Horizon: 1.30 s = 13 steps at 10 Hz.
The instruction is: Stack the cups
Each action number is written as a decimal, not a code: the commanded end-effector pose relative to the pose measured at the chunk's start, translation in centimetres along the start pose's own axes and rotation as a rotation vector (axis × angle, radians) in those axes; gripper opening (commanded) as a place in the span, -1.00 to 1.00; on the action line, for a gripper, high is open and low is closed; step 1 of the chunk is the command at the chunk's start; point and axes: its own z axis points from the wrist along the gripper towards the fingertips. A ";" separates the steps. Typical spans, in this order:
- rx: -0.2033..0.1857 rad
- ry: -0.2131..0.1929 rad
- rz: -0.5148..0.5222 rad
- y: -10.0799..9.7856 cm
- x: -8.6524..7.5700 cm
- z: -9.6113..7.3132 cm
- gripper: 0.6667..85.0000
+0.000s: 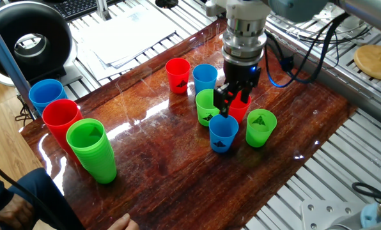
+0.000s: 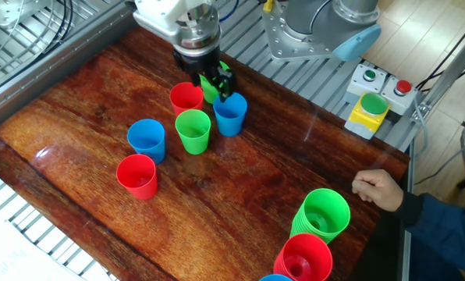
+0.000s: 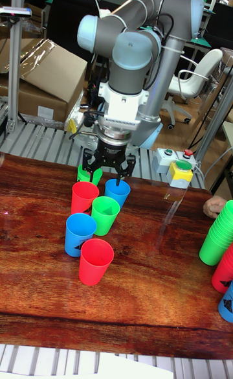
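Stacking is not yet under way: the nearest blue cup (image 2: 230,114), the rear green cup (image 2: 210,87) and the near red cup (image 2: 186,97) stand upright and mouth-up in a tight cluster in the upper middle of the other fixed view. The middle green cup (image 2: 193,130) stands just below them. The outer blue cup (image 2: 146,140) and the outer red cup (image 2: 137,176) trail off toward the lower left. None is nested in another.

The gripper (image 3: 107,166) hangs low over the cluster with its jaws spread and nothing between them. In the tall view its fingers (image 3: 87,159) splay above the rear green cup and the nearest blue cup. Which of the two it is lined up on cannot be told.

The cups look light, thin-walled and glossy, so they are likely to flex under a hard squeeze and to slip or skate on the polished wooden table (image 1: 158,166). The safest hold is probably high on the wall near the rim, pinched gently. There the taper is widest and neighbours are least likely to be knocked.

Three tall piles, green pile (image 1: 91,150), red pile (image 1: 61,118) and blue pile (image 1: 45,94), stand at the left of one fixed view. A person's hand (image 2: 375,189) rests at the table's right edge.
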 end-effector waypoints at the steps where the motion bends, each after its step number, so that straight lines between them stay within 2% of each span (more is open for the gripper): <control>1: 0.020 -0.041 0.074 -0.6 -0.5 0.4 0.59; 3: 0.027 -0.074 0.076 -1.5 -0.9 0.8 0.59; 4: 0.031 -0.077 0.068 -1.7 -0.7 0.8 0.59; 6: 0.029 -0.071 0.074 -1.5 -0.3 0.5 0.59; 8: 0.043 -0.061 0.028 -1.7 0.5 -0.1 0.59; 10: 0.104 -0.048 -0.165 -2.8 1.0 -0.9 0.58; 11: 0.130 -0.024 -0.292 -2.9 1.5 -1.4 0.57; 12: 0.129 -0.021 -0.385 -2.1 1.8 -1.5 0.53; 13: 0.071 -0.007 -0.460 0.2 2.6 -1.3 0.46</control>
